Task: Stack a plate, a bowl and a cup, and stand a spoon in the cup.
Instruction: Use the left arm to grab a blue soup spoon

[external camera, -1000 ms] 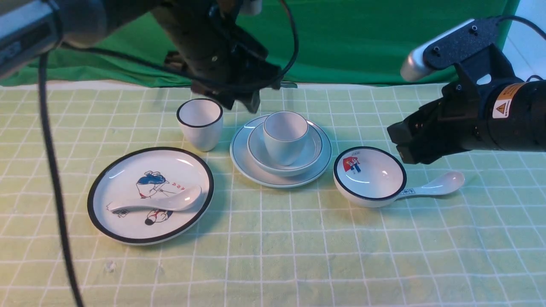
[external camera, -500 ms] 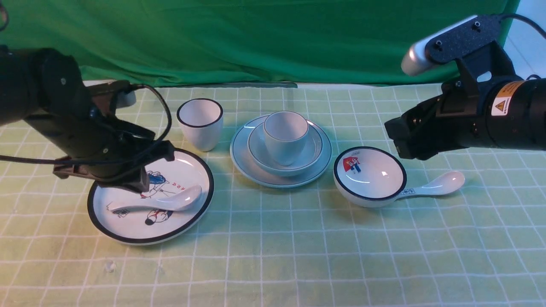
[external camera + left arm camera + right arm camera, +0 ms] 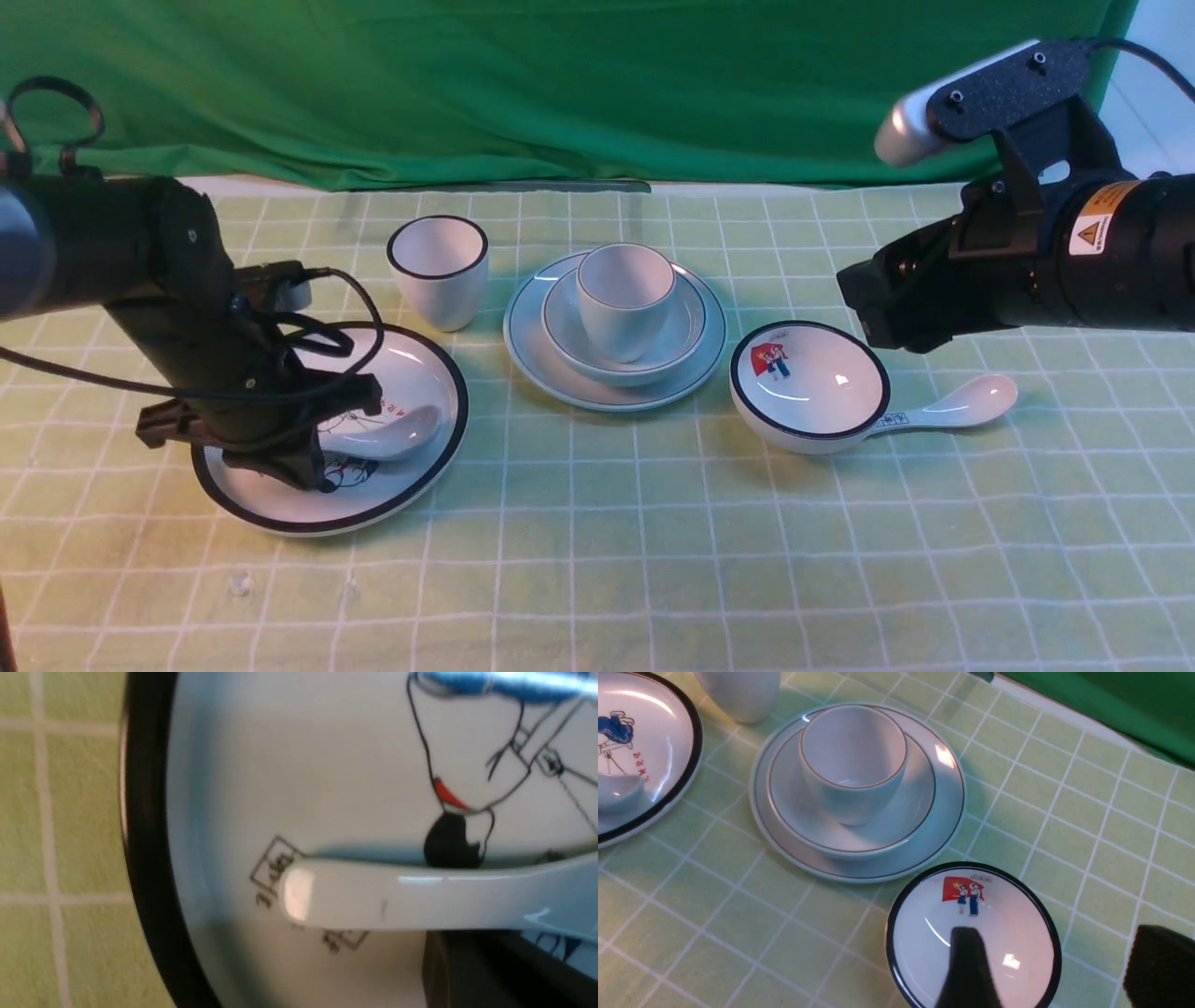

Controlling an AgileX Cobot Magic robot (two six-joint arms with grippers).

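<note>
— Where's the spoon (image 3: 397,434)?
— Flat on the cartoon plate (image 3: 420,373), handle tip by the rim, at the closed left pincer (image 3: 313,471); bowl juts rightward. Grip unclear. Right pincer (image 3: 882,322) gapes, empty.

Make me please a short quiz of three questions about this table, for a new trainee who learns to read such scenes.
1. True or false: the cup stands in the bowl, and the bowl rests on the plate.
2. Choose one: the plain spoon lies A) in the cup, B) on the cartoon plate, C) in the bowl.
3. Fill in the word: the right pincer is ___, with nothing between its jaws.

Key: 1 true. 2 B. 3 open.
</note>
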